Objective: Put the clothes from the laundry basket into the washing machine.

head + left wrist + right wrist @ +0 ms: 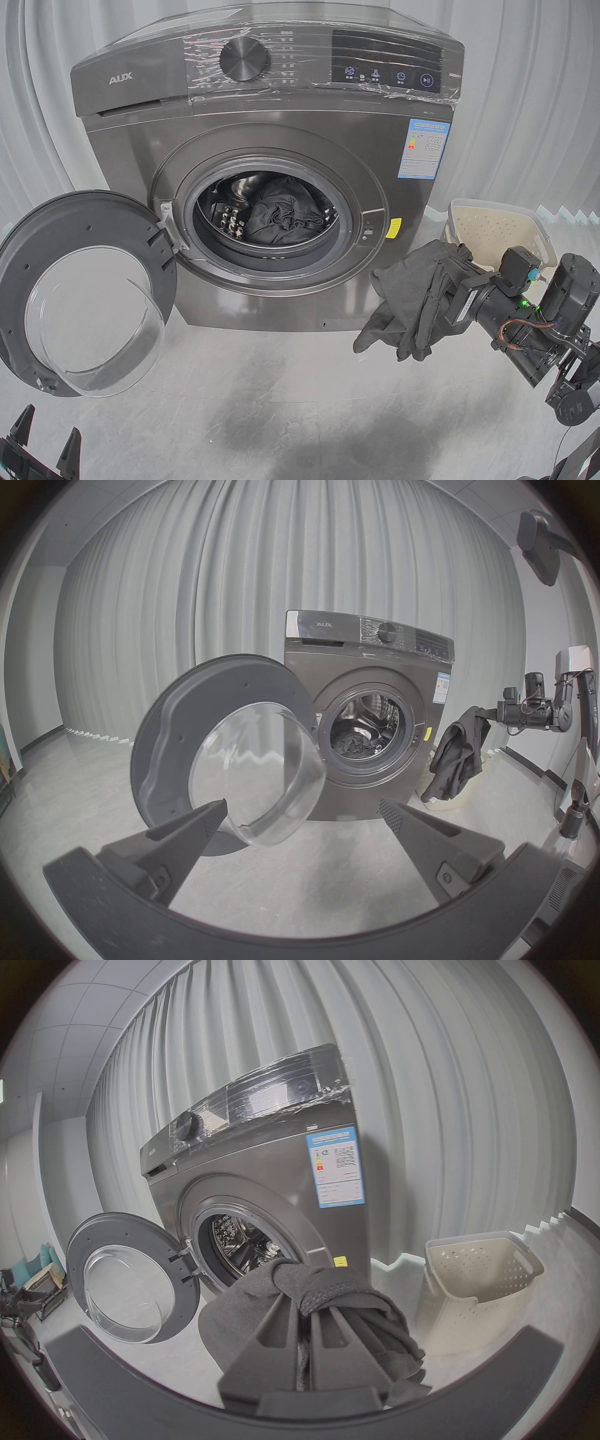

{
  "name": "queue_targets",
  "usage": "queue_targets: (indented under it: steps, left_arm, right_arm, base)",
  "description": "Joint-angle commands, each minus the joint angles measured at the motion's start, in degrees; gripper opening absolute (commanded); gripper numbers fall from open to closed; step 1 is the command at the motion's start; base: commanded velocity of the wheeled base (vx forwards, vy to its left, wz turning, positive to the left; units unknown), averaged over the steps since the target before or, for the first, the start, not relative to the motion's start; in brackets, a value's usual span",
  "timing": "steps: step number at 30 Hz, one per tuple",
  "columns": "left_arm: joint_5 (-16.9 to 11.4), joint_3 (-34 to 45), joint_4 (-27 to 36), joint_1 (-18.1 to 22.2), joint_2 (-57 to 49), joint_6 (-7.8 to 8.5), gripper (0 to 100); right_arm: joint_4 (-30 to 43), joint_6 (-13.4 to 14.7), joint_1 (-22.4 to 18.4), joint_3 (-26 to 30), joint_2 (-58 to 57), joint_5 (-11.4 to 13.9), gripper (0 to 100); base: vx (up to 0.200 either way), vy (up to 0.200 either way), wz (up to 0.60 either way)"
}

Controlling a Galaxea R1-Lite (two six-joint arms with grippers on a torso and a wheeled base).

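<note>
Your right gripper [309, 1311] had its fingers clamped on a bunched fold of the dark garment [412, 300]: soft, light, floppy, probably snag-prone. Left gripper [301, 806] fingers were spread wide.

Left jaws wide apart; right jaws pinched together.

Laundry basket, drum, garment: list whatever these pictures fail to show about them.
- Laundry basket: in the head view the right arm and the hanging dark garment cover its front; in the right wrist view its own wall hides the floor. Whether clothes remain cannot be told.
- Clothes in the drum: bunched and dark; the number of pieces cannot be told.
- Dark garment: the right gripper covers the pinched part; its kind is unclear.
</note>
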Motion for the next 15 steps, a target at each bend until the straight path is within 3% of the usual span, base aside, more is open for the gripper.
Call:
queue_targets:
  steps: [1, 12, 15]
  left_arm:
    - [0.0, 0.8, 0.0, 0.0, -0.8, -0.01, 100]
    - [0.0, 0.8, 0.0, 0.0, -0.8, -0.01, 100]
    - [0.0, 0.8, 0.0, 0.0, -0.8, -0.01, 100]
  right_arm:
    - [-0.1, 0.0, 0.0, 0.3, 0.2, 0.0, 0]
    - [-0.1, 0.0, 0.2, 0.3, 0.2, 0.0, 0]
    - [-0.1, 0.0, 0.6, 0.3, 0.2, 0.0, 0]
  base:
    - [0.000, 0.000, 0.00]
    - [0.000, 0.000, 0.00]
    - [0.200, 0.000, 0.00]
